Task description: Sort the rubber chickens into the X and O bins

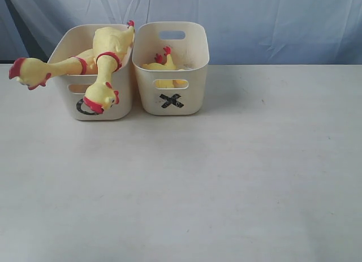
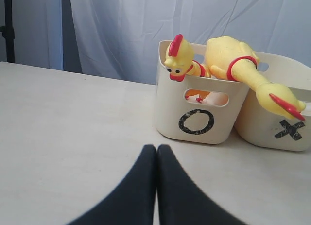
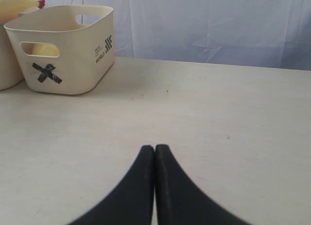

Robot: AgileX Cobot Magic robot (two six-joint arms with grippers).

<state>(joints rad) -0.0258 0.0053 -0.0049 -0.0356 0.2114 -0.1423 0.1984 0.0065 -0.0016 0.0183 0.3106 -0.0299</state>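
Two cream bins stand side by side at the back of the table. The O bin (image 1: pixel 107 111) holds two rubber chickens: one (image 1: pixel 39 69) hangs its head over the left rim, the other (image 1: pixel 107 61) droops its head over the front wall above the O mark. A third chicken (image 1: pixel 161 63) lies inside the X bin (image 1: pixel 186 101), its red feet showing and yellow visible through the handle slot. My left gripper (image 2: pixel 156 147) is shut and empty, well above the table in front of the O bin (image 2: pixel 194 103). My right gripper (image 3: pixel 154 147) is shut and empty, well away from the X bin (image 3: pixel 73 72).
A pale blue-white curtain (image 1: pixel 254 18) hangs behind the table's far edge. Bare white tabletop (image 1: pixel 226 177) stretches in front of and to the right of the bins. Neither arm shows in the exterior view.
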